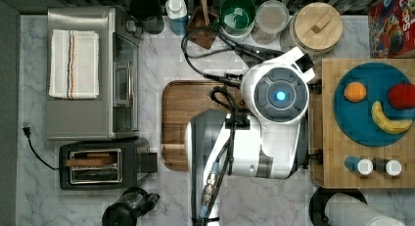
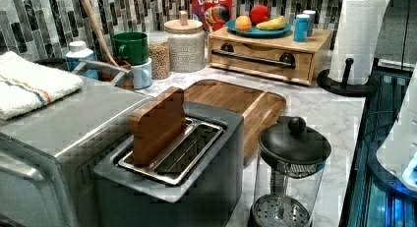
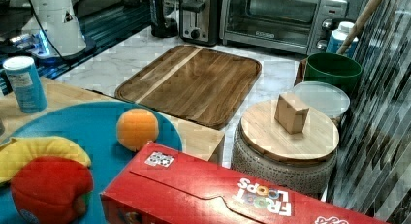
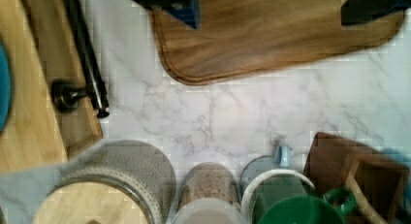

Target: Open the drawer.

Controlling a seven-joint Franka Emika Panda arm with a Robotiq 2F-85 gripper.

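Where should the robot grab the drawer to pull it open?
On the long black bar handle, near its middle. It runs level across the front of the drawer and stands off the wood on two brackets, so fingers probably fit above and below it. Come from the counter side, where the brown wooden tray lies, and pull straight toward that tray.

drawer (image 2: 260, 57): pale wood, black bar | counter (image 2: 324, 114): glossy marble | tray (image 3: 194, 81): dark wood

top view: overhead | left, right views: opposite ends | share tray (image 2: 236, 101)
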